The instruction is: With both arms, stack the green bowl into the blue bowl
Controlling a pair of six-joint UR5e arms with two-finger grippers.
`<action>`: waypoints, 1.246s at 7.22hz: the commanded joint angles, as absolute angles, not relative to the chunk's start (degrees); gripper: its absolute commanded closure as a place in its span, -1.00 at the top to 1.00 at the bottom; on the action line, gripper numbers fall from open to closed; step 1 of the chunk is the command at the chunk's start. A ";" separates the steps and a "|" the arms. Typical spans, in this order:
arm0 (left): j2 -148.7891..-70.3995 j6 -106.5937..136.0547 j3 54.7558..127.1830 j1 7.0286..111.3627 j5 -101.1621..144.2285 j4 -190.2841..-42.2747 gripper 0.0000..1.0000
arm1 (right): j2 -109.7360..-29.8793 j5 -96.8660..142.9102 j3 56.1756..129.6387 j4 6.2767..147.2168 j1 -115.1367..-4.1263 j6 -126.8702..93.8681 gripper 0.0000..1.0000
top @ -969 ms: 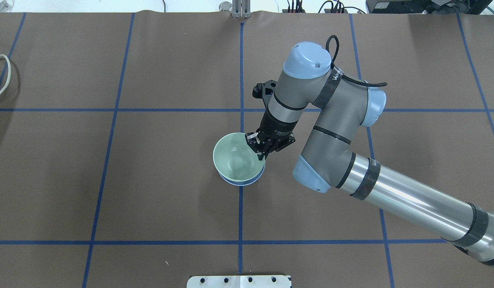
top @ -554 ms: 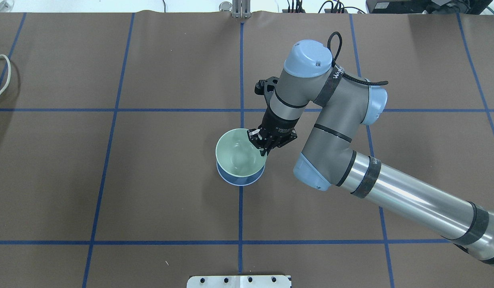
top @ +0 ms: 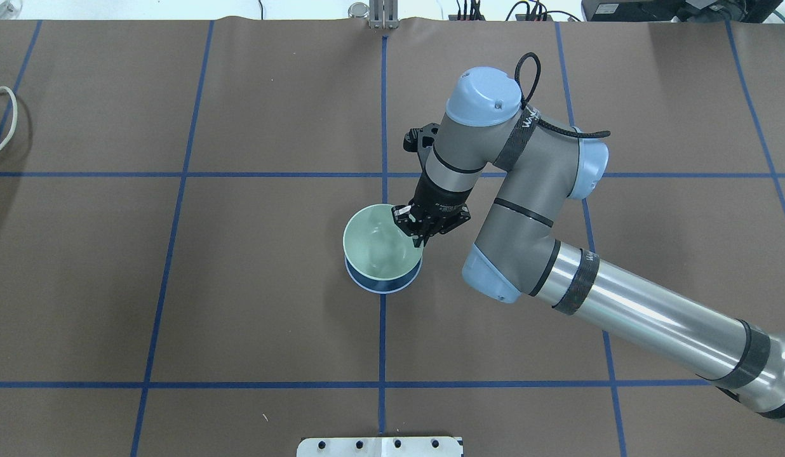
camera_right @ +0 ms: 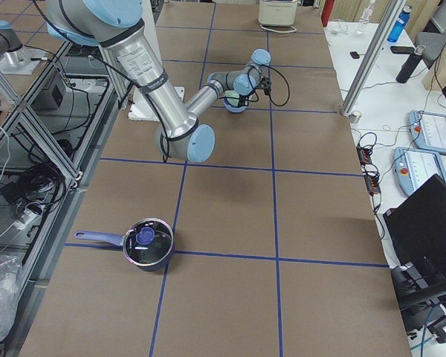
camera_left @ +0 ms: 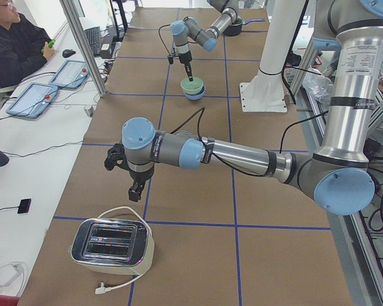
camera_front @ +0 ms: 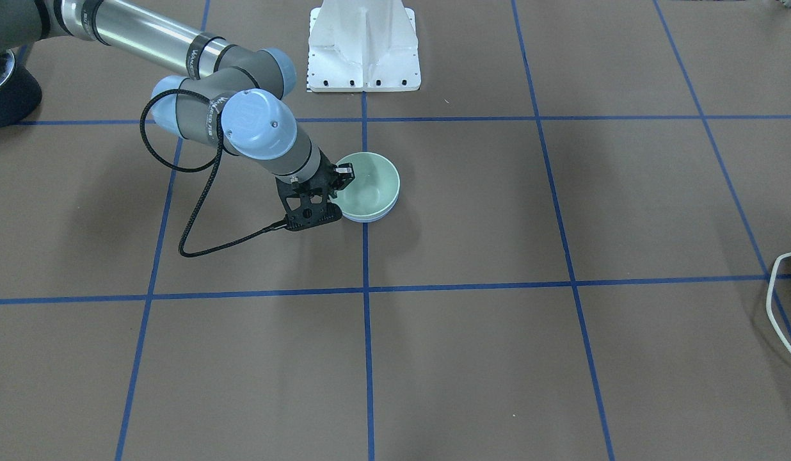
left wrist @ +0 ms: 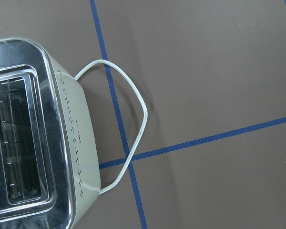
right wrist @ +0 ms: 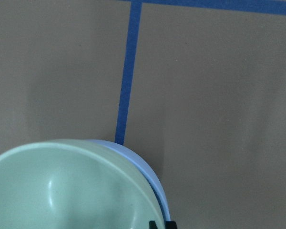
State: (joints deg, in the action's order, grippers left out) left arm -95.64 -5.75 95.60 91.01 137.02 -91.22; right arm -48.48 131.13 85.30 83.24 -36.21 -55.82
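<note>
Gripping green bowl [top: 378, 244] rim with jaws clamped, right gripper [top: 419, 237] centres it over blue bowl [top: 381, 284]. Left gripper [camera_left: 135, 190] far left by toaster [camera_left: 112, 245]; jaws: cannot tell.

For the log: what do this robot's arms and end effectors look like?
Both the right arm and left arm are silver-grey tubes with rounded light-blue joint caps and black bands with pale lettering. A black braided cable loops off the right wrist. The right end effector and left end effector are small and black.
</note>
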 commanded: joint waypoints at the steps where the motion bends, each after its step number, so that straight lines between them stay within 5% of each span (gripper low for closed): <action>1: -95.89 -5.71 95.45 90.88 137.02 -91.14 0.96 | -48.43 131.04 85.25 83.23 -35.95 -55.81 -0.99; 3: -96.06 -5.63 95.19 90.79 137.02 -91.14 0.96 | -48.86 131.04 85.34 83.23 -35.86 -55.81 -0.88; 4: -96.15 -5.63 95.10 90.79 137.02 -91.14 0.96 | -48.87 130.35 85.34 83.23 -35.86 -55.81 -0.64; 5: -96.15 -5.63 95.01 90.79 137.02 -91.14 0.96 | -48.87 130.25 85.43 83.06 -35.86 -56.25 0.01; 6: -96.15 -5.63 95.01 90.79 137.02 -91.14 0.96 | -48.87 130.25 85.78 82.88 -35.86 -57.03 0.96; 9: -96.15 -5.45 94.92 90.70 137.02 -91.14 0.96 | -49.13 130.61 87.26 82.79 -36.21 -57.22 0.99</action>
State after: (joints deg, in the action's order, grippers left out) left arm -96.15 -5.49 94.98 90.76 137.02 -91.14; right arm -49.03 130.53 86.19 82.83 -35.94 -57.16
